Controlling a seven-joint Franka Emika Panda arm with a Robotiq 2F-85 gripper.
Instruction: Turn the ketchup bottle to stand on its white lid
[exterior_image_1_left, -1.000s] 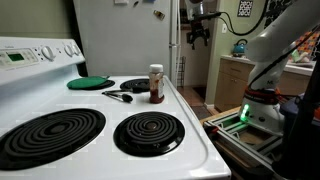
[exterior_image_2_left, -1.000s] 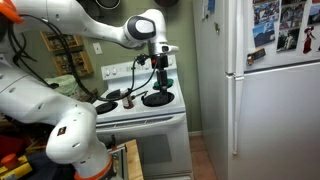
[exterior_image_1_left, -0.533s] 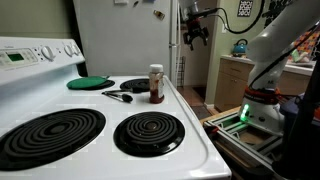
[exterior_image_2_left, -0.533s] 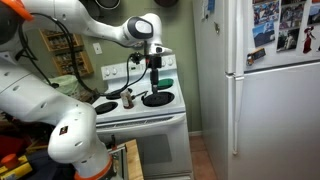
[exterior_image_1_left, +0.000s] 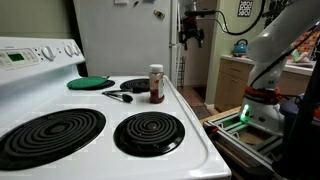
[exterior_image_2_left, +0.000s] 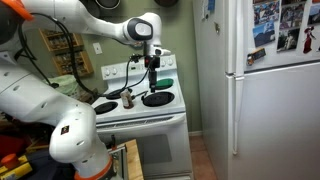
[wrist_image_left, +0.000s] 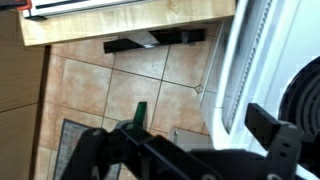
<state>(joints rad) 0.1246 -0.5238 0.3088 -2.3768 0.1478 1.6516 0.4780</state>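
Note:
The ketchup bottle (exterior_image_1_left: 156, 86) stands upright near the stove's right edge, dark red with a pale label and the white lid (exterior_image_1_left: 156, 68) on top. It also shows small in an exterior view (exterior_image_2_left: 128, 99). My gripper (exterior_image_1_left: 190, 34) hangs high in the air beyond the stove's right side, well above and apart from the bottle; it also shows in an exterior view (exterior_image_2_left: 152, 62). In the wrist view the gripper (wrist_image_left: 180, 135) has its dark fingers spread, empty, over tiled floor and the stove's edge. The bottle is out of the wrist view.
A green round dish (exterior_image_1_left: 90, 82) and a black utensil (exterior_image_1_left: 118, 95) lie on the white stove (exterior_image_1_left: 190, 125) behind the bottle. Two coil burners (exterior_image_1_left: 148, 132) are at the front. A fridge (exterior_image_2_left: 270, 90) stands beside the stove. A wooden cabinet (exterior_image_1_left: 232, 80) is behind.
My gripper has shifted sideways in the air toward the stove, staying high. The bottle has not moved.

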